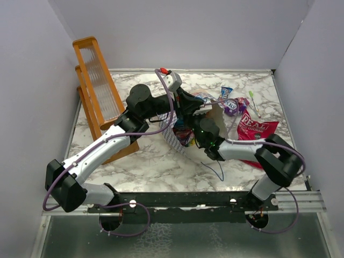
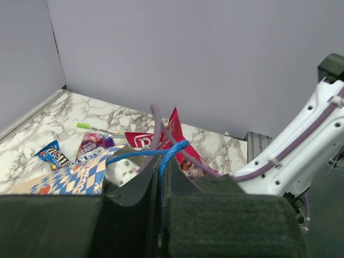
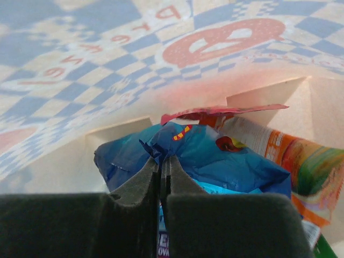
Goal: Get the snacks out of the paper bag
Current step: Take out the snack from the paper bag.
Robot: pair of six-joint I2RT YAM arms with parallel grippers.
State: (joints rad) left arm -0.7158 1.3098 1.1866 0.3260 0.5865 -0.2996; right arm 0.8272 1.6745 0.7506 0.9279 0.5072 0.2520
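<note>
While L gripper (image 2: pixel 161 169) pinches shut on the blue cord handle (image 2: pixel 173 149), R gripper (image 3: pixel 164 164) is clamped on a blue packet (image 3: pixel 231 158) inside the paper bag (image 3: pixel 97 64); next, prob. lift it clear.

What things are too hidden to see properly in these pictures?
1. Top view: both arms cover the paper bag's mouth, so the snacks inside can't be counted.
2. Right wrist view: a red packet hides behind the blue packet in the right gripper; its name is unreadable.
3. Left wrist view: the blue cord handle, in the left gripper, crosses the pink-red pouch's lettering.
</note>
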